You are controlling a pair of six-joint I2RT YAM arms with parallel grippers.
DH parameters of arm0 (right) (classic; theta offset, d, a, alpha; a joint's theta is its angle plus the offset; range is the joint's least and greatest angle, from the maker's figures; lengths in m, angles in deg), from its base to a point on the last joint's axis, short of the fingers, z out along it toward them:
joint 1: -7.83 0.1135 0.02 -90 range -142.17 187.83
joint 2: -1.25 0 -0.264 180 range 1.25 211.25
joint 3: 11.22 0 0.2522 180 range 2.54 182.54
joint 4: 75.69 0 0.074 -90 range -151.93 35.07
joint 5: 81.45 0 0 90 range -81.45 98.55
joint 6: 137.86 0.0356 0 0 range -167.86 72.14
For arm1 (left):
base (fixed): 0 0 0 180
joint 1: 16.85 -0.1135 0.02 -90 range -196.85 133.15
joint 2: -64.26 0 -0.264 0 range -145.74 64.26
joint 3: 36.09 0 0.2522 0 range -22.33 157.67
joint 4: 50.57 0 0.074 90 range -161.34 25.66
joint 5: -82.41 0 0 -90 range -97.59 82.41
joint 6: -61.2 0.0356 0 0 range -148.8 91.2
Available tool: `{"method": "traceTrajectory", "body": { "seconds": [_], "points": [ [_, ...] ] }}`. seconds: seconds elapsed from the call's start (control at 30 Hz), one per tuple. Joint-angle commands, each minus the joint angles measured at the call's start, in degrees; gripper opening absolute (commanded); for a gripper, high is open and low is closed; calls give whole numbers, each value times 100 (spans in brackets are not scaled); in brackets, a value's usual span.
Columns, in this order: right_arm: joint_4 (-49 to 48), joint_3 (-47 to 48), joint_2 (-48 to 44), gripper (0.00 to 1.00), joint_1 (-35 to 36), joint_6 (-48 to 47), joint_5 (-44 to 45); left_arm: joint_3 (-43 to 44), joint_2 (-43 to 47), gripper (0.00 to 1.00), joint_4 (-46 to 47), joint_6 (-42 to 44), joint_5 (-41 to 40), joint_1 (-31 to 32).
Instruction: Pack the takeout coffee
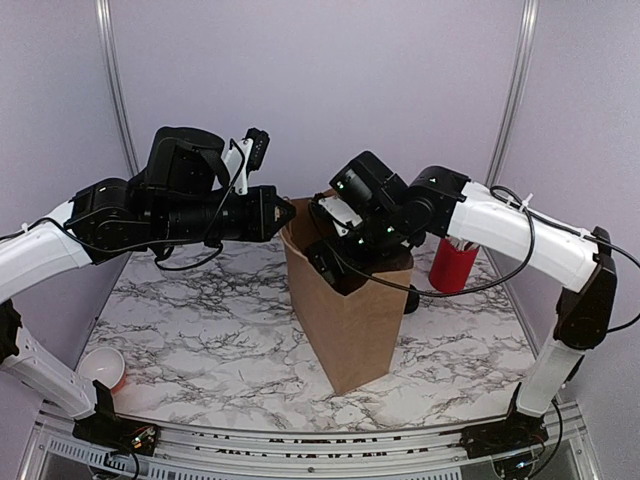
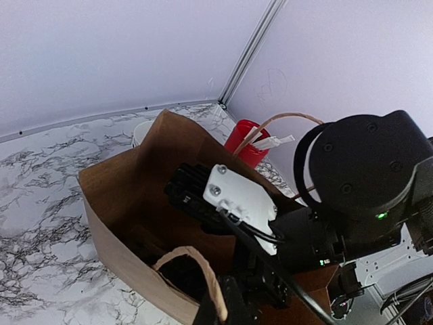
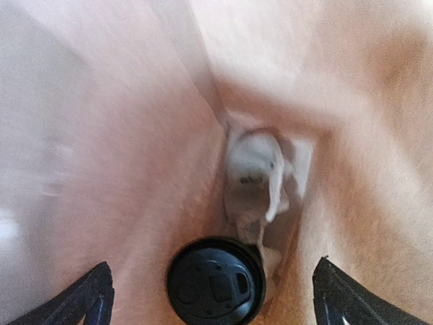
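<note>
The takeout coffee (image 3: pixel 215 283) stands upright at the bottom of a brown paper bag (image 1: pixel 350 320), and only its black lid shows. My right gripper (image 3: pixel 213 264) reaches down into the bag mouth (image 1: pixel 335 268). It is open wide, with one fingertip (image 3: pixel 95 298) on each side of the cup and neither touching it. My left gripper (image 1: pixel 287 212) is shut on the bag's paper handle (image 2: pixel 199 271) at the left rim (image 2: pixel 226 308). White crumpled paper (image 3: pixel 260 176) lies in the bag beyond the cup.
A red cup of white sachets (image 1: pixel 452 265) stands right of the bag, also seen from the left wrist (image 2: pixel 245 142). A white-lined cup (image 1: pixel 103 368) sits at the table's near left corner. Purple walls close the back and sides.
</note>
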Motion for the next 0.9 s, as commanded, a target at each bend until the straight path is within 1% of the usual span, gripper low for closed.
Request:
{"method": "traceTrajectory", "body": {
  "seconds": [0.0,0.33,0.53,0.87],
  "points": [
    [-218,587,-117,100,68,24,9,156,58,0,18,149,-174,3],
    [-472,718,-202,100,105,103,60,122,160,0,-25,181,-291,-49],
    [-421,1145,-155,100,106,74,77,48,272,0,-23,154,-329,-145],
    [-771,1199,-311,100,106,91,82,-56,399,0,0,110,-328,-291]
  ]
}}
